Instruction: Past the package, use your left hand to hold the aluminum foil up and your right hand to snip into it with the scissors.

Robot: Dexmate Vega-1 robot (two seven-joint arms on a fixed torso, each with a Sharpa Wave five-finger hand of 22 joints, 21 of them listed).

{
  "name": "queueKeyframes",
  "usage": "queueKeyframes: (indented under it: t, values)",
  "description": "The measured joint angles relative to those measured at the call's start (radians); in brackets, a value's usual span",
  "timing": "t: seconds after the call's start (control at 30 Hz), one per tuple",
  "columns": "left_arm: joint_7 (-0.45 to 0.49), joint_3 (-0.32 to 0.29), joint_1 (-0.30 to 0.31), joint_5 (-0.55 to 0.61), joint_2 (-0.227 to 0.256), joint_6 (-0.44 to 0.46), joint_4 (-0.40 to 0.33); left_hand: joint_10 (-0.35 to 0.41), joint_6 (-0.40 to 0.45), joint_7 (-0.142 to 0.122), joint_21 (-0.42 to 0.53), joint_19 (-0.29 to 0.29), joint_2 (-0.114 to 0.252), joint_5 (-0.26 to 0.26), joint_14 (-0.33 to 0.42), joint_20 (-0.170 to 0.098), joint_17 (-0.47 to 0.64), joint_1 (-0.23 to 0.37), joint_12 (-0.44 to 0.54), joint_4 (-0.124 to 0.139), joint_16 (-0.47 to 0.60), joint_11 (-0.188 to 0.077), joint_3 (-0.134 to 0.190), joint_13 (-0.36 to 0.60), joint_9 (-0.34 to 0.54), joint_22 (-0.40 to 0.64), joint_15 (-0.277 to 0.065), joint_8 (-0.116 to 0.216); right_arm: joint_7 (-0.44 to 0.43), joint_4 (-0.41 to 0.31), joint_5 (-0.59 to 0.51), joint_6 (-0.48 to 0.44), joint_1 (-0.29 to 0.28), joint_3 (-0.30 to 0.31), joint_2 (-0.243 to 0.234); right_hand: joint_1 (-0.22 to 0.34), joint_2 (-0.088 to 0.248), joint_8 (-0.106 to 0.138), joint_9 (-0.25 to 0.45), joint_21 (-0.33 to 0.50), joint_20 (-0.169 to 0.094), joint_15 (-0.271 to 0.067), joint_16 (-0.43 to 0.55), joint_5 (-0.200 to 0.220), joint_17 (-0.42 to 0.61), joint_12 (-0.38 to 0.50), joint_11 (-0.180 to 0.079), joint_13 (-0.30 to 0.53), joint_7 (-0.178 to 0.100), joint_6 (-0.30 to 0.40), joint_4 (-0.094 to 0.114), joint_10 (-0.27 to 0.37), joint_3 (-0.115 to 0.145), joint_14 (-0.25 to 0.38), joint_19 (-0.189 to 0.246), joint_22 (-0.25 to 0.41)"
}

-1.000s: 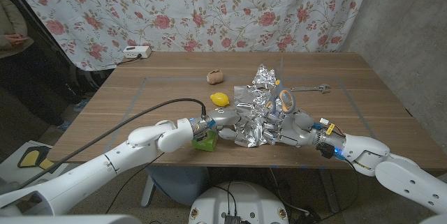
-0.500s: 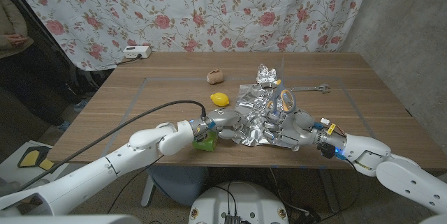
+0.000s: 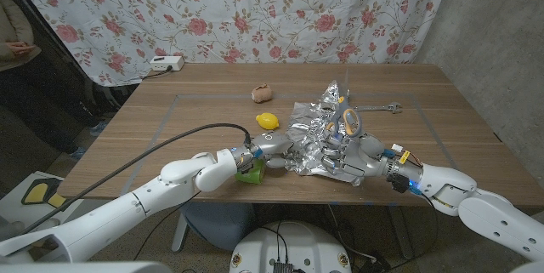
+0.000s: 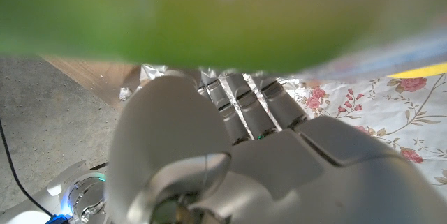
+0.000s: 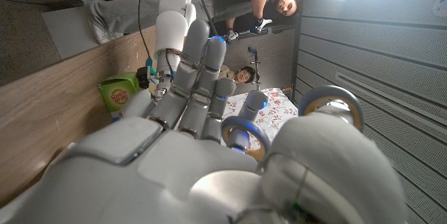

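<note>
Foil: the crumpled aluminum foil (image 3: 319, 133) sits in the middle of the worktop (image 3: 442, 137), its far end raised into a peak and its near edge between the two hands.
Left hand: the left hand (image 3: 274, 147) is at the foil's near-left edge, fingers (image 4: 244, 105) reaching into the sheet; it appears to grip that edge, probably to keep the sheet lifted and taut for the cut, though the contact itself is hidden.
Right hand: the right hand (image 3: 344, 154) holds the scissors (image 3: 348, 121) by their blue-grey handle loops, against the foil's right side; the right wrist view shows the loops (image 5: 328, 109) beside the thumb. The blades are hidden in the foil, so whether they bite yet cannot be told.
Package: the green package (image 3: 249, 171) lies just beside the left wrist, on the near side of the foil, so the cut is indeed being set up past it.
Around: a lemon (image 3: 267, 121) lies just left of the foil, a brown lump (image 3: 263, 94) farther back, a wrench (image 3: 378, 108) to the right, and a white power strip (image 3: 166, 64) at the far left edge.
In the way: the lemon is near the left hand's fingers and might be nudged; nothing else crowds the scissors.
</note>
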Motion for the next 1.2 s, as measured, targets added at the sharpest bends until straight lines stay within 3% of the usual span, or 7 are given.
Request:
queueKeyframes:
  t: [0.13,0.3,0.33,0.4,0.87,1.2]
  values:
    - [0.092,0.003,-0.003,0.008,-0.008,-0.037,0.024,0.011,0.018,0.0,0.037,0.029,-0.005,0.0,0.03,-0.023,-0.007,0.015,0.003,0.0,0.0,0.0,0.0,0.019,0.005,0.002,-0.002,0.007,0.0,0.004,0.0,0.0,0.0,0.003,0.004,0.0,0.0,0.0,-0.001,-0.004,0.0,0.0,0.0,0.0,0.002,0.0,0.0,-0.001,0.0,0.0,0.0,0.0,0.0,0.0,0.0,0.0]
    - [0.098,0.003,-0.005,0.009,-0.016,-0.038,0.048,0.011,0.023,0.002,0.046,0.034,-0.007,0.0,0.041,-0.028,-0.016,0.019,0.011,0.0,0.0,0.0,0.0,0.025,0.007,0.0,-0.002,0.007,0.0,0.009,0.0,-0.001,0.002,0.004,0.008,0.005,0.005,0.0,0.0,-0.004,0.0,0.0,0.0,0.0,0.002,0.0,0.001,-0.003,0.0,0.0,0.001,0.001,-0.007,0.0,0.0,0.003]
    - [0.158,0.004,-0.005,0.012,-0.017,-0.052,0.053,0.011,0.023,0.002,0.046,0.034,-0.007,0.0,0.041,-0.028,-0.017,0.019,0.011,0.0,0.0,0.0,0.0,0.028,0.007,0.0,-0.002,0.007,0.0,0.012,0.0,-0.001,0.007,0.004,0.011,0.005,0.005,-0.001,0.0,-0.004,0.0,0.0,0.0,0.0,0.002,0.0,0.001,-0.002,0.0,0.0,0.001,0.001,-0.007,0.0,0.0,0.003]
    - [0.176,0.004,-0.005,0.009,-0.02,-0.056,0.059,0.011,0.029,0.007,0.046,0.034,-0.011,0.0,0.041,-0.028,-0.017,0.024,0.011,0.0,0.0,0.0,0.0,0.029,0.006,0.0,-0.002,0.007,0.0,0.013,0.0,-0.003,0.008,0.005,0.012,0.005,0.005,-0.001,0.0,-0.004,0.0,0.0,0.0,0.0,0.002,0.0,0.001,-0.003,0.0,0.0,0.003,0.001,-0.008,0.0,0.0,0.003]
    - [0.219,-0.022,-0.001,-0.031,-0.016,-0.064,0.054,0.022,0.029,0.007,0.06,0.034,-0.017,0.0,0.06,-0.028,-0.025,0.03,0.011,0.0,-0.001,0.0,0.0,0.04,0.01,0.0,0.0,0.007,-0.002,0.017,0.0,-0.019,0.022,0.0,0.014,0.013,0.013,-0.004,-0.003,-0.008,0.0,0.001,-0.007,0.0,0.003,-0.012,0.001,-0.016,0.0,0.0,0.007,0.001,-0.023,-0.001,0.0,-0.003]
    - [0.193,-0.044,0.006,-0.085,-0.013,-0.067,0.028,0.021,0.031,0.01,0.075,0.034,-0.016,0.0,0.066,-0.028,-0.031,0.031,0.011,0.0,-0.006,0.0,0.0,0.048,0.01,0.0,0.005,0.007,-0.003,0.019,0.0,-0.025,0.025,-0.008,0.015,0.021,0.013,-0.009,-0.01,-0.012,0.0,0.003,-0.011,0.0,0.006,-0.012,0.002,-0.005,0.0,0.0,0.012,0.005,-0.034,0.001,0.0,-0.005]
